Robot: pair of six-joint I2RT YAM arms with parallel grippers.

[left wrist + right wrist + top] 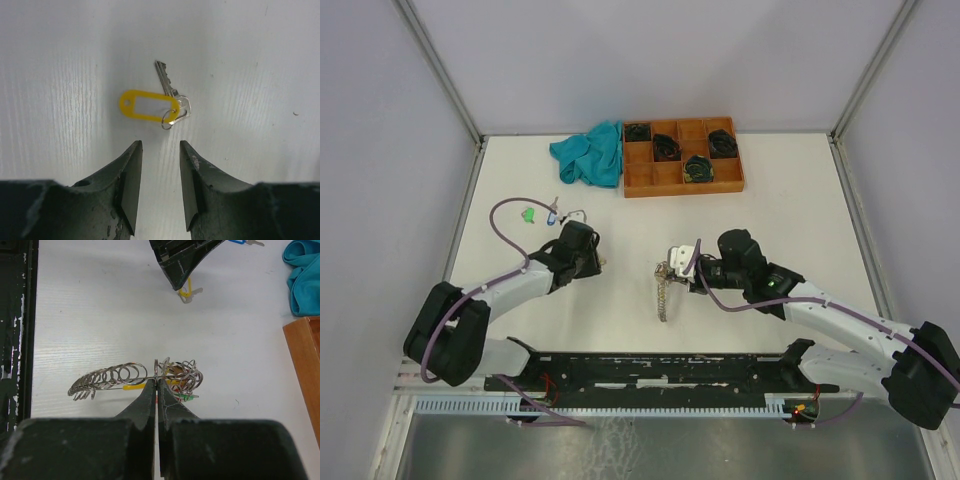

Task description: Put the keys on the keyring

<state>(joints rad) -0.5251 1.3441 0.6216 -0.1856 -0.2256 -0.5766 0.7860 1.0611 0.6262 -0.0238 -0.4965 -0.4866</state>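
Observation:
My right gripper [157, 382] is shut on the keyring [112, 376], a thin wire loop with a yellow segment [134, 386], strung with several small rings. A bunch of rings and coloured tags [184, 376] hangs on it by my fingertips. From above, the keyring [665, 293] trails toward the near edge from the right gripper [670, 266]. My left gripper [160, 150] is open and empty, just short of a yellow-tagged key [149, 106] lying flat on the table. From above, the left gripper [592, 256] covers that key. A green-tagged key [528, 214] and a blue-tagged key [554, 213] lie behind it.
An orange-brown tray [655, 183] with black coiled bundles stands at the back, with a teal cloth [590, 153] to its left. The cloth [304, 275] and the tray's edge [304, 370] also show in the right wrist view. Walls enclose the table.

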